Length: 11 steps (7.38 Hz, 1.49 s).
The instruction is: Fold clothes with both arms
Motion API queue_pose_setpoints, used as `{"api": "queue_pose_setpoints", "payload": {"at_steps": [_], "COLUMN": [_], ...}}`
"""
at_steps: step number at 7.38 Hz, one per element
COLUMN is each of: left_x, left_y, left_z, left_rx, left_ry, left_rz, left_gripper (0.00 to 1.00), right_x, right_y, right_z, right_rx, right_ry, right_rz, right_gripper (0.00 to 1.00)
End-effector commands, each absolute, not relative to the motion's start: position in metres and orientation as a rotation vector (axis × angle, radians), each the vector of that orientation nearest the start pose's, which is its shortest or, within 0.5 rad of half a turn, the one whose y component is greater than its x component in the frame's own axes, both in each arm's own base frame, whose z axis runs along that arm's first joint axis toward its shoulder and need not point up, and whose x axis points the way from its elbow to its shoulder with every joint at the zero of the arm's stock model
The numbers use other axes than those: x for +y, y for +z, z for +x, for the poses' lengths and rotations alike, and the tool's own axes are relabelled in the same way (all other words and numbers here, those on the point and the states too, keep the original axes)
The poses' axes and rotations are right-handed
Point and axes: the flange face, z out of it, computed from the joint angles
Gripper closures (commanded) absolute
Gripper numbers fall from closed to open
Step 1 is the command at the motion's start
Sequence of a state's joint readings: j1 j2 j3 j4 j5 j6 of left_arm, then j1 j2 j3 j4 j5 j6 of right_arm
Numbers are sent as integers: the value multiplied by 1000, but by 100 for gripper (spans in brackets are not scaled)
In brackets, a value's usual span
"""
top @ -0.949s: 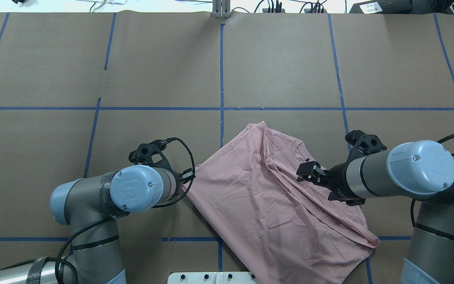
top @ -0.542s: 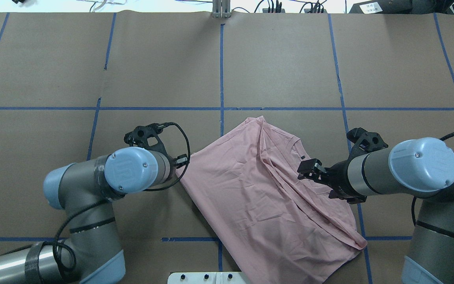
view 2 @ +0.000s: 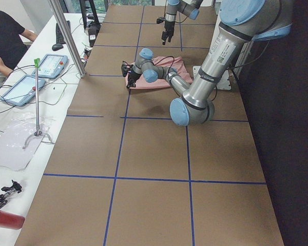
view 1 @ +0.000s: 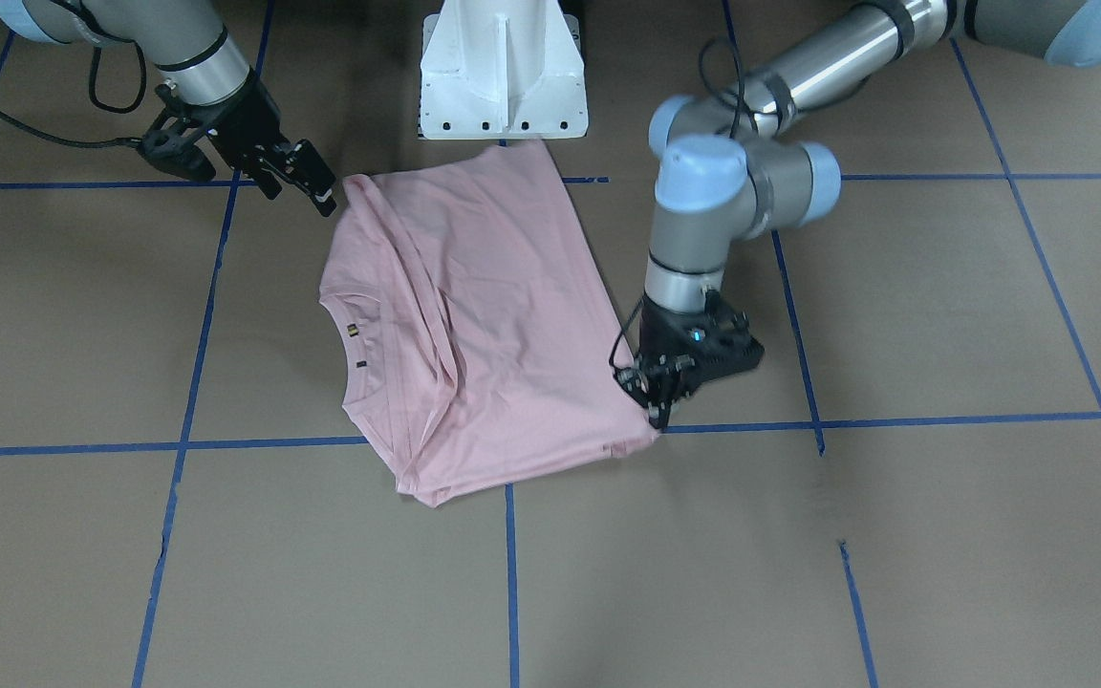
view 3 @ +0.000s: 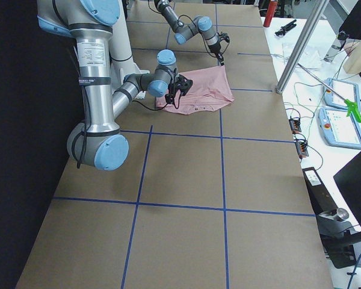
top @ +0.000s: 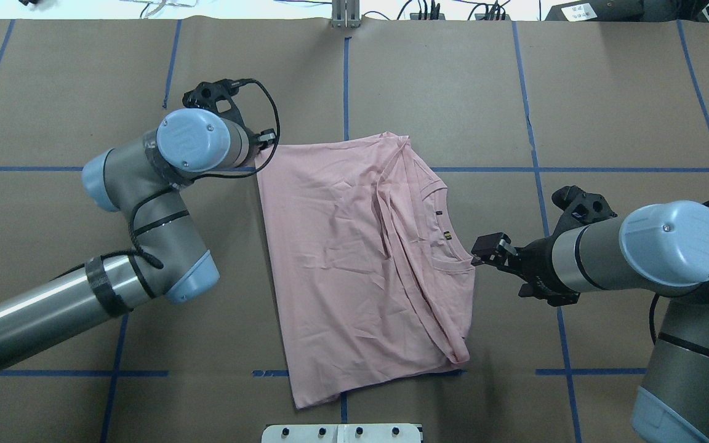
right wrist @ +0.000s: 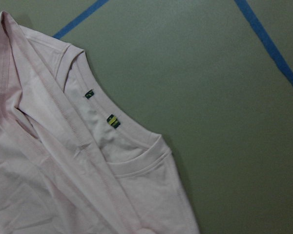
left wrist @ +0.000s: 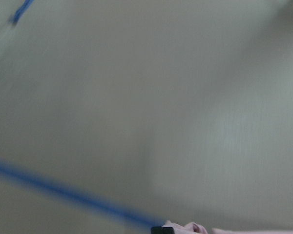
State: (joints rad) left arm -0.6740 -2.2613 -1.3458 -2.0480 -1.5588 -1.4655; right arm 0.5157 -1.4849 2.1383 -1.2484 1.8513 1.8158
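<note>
T-shirt (top: 342, 246) corner pinched in left gripper (view 1: 658, 413); right gripper (top: 481, 251) parted (beside collar edge), table (top: 607, 123) all round

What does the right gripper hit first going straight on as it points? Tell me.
Probably the pink T-shirt: the right gripper points at its collar edge, close by; height is unclear.

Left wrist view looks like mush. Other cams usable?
Left wrist view: badly smeared, only a blue tape line and a scrap of pink T-shirt at the bottom edge readable. Right wrist view: sharp, neck labels crisp. Overhead view: even light, soft shadows, no glare.
</note>
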Motion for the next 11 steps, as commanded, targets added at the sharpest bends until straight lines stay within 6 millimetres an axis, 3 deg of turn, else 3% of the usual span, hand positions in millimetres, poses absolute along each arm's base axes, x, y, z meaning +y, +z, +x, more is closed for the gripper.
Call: {"api": "queue_pose_setpoints", "payload": {"at_steps": [1, 2, 3, 4, 5, 6, 7, 8, 10, 11], "left_x": [-683, -693, -688, -657, -612, -588, -582, -578, -576, -575], "left_y": [321, 346, 336, 322, 325, 314, 307, 308, 311, 312], "left_z": [485, 484, 480, 464, 437, 418, 418, 425, 429, 431], "left_rx": [859, 881, 924, 1011, 1093, 1121, 1108, 1108, 1104, 1100], "left_ry": [-574, -562, -544, -502, -460, -452, -476, -483, -481, -482], "left_rz": [441, 448, 427, 394, 335, 300, 272, 255, 250, 251], "left_gripper": [100, 100, 72, 69, 67, 65, 64, 64, 63, 63], "right_x": [-341, -344, -344, -345, -339, -331, -328, -333, -320, -320], "right_y": [316, 311, 302, 293, 274, 270, 267, 269, 273, 266], "right_z": [-363, -366, -377, -418, -465, -498, -521, -540, -564, -571], "right_rx": [-1017, -1025, -1040, -1042, -1048, -1038, -1029, -1013, -995, -1002], "right_ry": [591, 603, 588, 553, 543, 536, 537, 620, 653, 665], "right_rz": [-95, -63, -63, -67, -24, 1, -3, -44, -61, -66], "right_gripper": [0, 0, 0, 0, 0, 0, 0, 6, 15, 18]}}
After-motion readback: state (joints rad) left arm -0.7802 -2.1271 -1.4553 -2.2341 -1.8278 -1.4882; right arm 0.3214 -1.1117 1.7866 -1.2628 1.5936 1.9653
